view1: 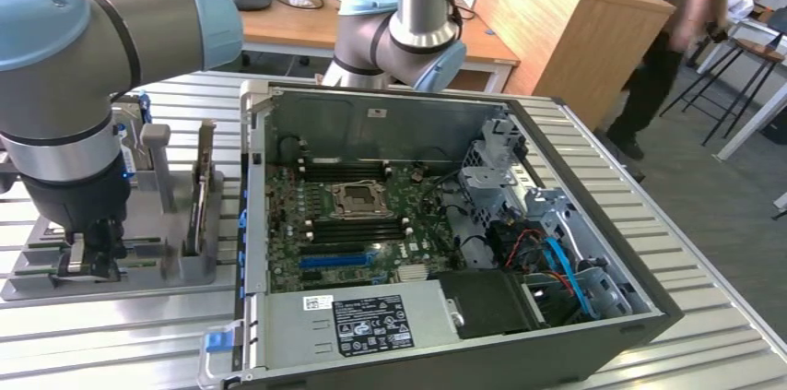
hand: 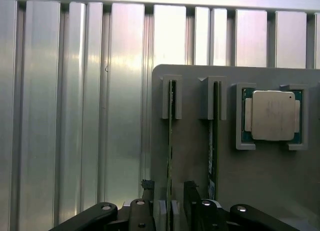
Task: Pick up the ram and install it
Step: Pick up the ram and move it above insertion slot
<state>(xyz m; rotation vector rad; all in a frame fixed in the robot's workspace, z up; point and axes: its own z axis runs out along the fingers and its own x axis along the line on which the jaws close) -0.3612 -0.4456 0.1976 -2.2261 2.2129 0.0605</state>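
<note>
Slatted aluminium worktop (view1: 111, 335) carries an open computer case (view1: 591, 316) and, towards the edge on the exterior view's left, a grey parts holder (view1: 172, 265). Behind it are wooden desks, and a person (view1: 688, 30) stands at the far corner of the room.

The gripper (view1: 92, 265) is low over the near end of the holder. From the wrist, the ram (hand: 170, 131) is seen edge-on as a very thin green strip with a dark line along it. It stands upright in the slotted bracket nearest the holder's outer edge. A second stick (hand: 211, 141) stands in the next bracket, between the ram and a silver-capped processor (hand: 272, 116).

The gripper (hand: 167, 191) is part open, with one dark finger (hand: 146, 187) on each side of the ram's edge. Daylight shows between them and the board, so nothing is gripped.
</note>
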